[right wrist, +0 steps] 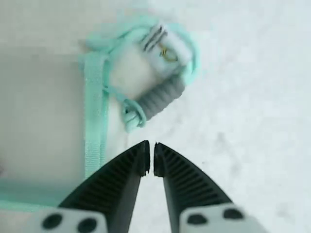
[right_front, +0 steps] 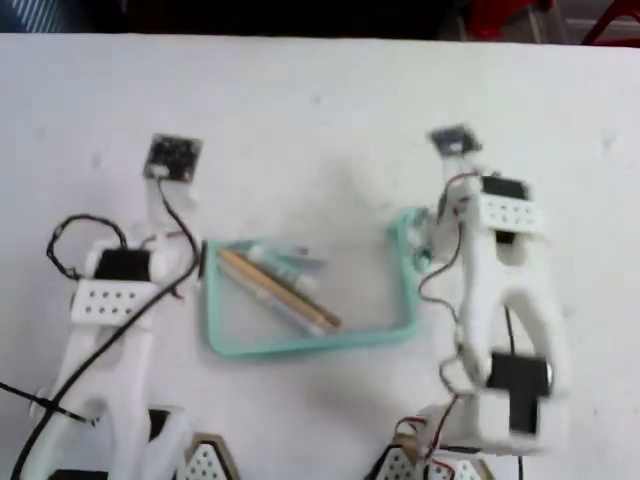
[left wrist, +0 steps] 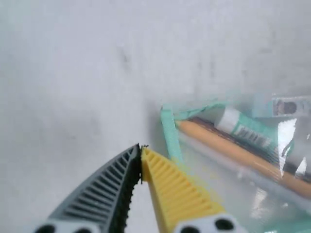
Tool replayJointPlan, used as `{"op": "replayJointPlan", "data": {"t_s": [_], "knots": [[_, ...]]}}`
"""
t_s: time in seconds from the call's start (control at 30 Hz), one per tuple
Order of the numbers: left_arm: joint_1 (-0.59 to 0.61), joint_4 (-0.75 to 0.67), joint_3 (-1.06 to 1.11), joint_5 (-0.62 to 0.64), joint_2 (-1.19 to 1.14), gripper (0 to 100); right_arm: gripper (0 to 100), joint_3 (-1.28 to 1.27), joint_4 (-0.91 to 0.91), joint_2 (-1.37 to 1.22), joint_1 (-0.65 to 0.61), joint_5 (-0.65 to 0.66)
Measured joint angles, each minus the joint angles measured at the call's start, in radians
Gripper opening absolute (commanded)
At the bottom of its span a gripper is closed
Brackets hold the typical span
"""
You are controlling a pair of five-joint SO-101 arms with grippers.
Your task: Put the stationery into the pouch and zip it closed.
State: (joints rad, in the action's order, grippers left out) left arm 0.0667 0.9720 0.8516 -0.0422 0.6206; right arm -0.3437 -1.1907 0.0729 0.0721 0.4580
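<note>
Low in both wrist views, left tool [left wrist: 141, 148] and right tool [right wrist: 150, 145] are pinched closed, empty. Beyond, mid-frame overhead, the pouch [right_front: 300, 345] lies on the bench [right_front: 320, 110], pencil [right_front: 275, 288] inside. Closed jaws might shove the zip pull [right wrist: 159, 99], not grip it

High view overhead, far; wrist views close, facing opposite pouch [right_front: 300, 347] ends.

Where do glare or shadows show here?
Left wrist view: white glare patches on the clear pouch, near the pencil. High view: soft shadows on the table beside the arms. Right wrist view: even light, no hard shadows around the zipper pull.
</note>
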Motion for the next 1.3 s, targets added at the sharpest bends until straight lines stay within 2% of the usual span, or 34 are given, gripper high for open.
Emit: {"op": "replayJointPlan", "data": {"t_s": [0.1,0.23,0.37,0.57,0.83,1.0,1.3], "knots": [[0.0,0.005,-0.091,0.025,0.0,2,1.8,0.046,-0.032,0.17,-0.014,0.0],[0.0,0.083,-0.278,0.028,0.0,2,1.8,0.115,-0.08,0.373,-0.068,-0.002],[0.0,0.23,-0.535,0.026,0.0,2,1.8,0.215,-0.149,0.514,-0.098,-0.091],[0.0,0.471,-0.954,-0.063,0.0,2,1.8,0.387,-0.247,0.635,-0.137,-0.193],[0.0,0.66,-1.361,-0.074,0.071,2,1.8,0.594,-0.365,0.76,-0.241,-0.253],[0.0,0.677,-1.404,-0.074,0.259,2,1.9,0.677,-0.417,0.858,-0.295,-0.261],[0.0,0.672,-1.235,-0.077,0.671,2,2.1,0.695,-0.44,1.102,-0.31,-0.354]]}}
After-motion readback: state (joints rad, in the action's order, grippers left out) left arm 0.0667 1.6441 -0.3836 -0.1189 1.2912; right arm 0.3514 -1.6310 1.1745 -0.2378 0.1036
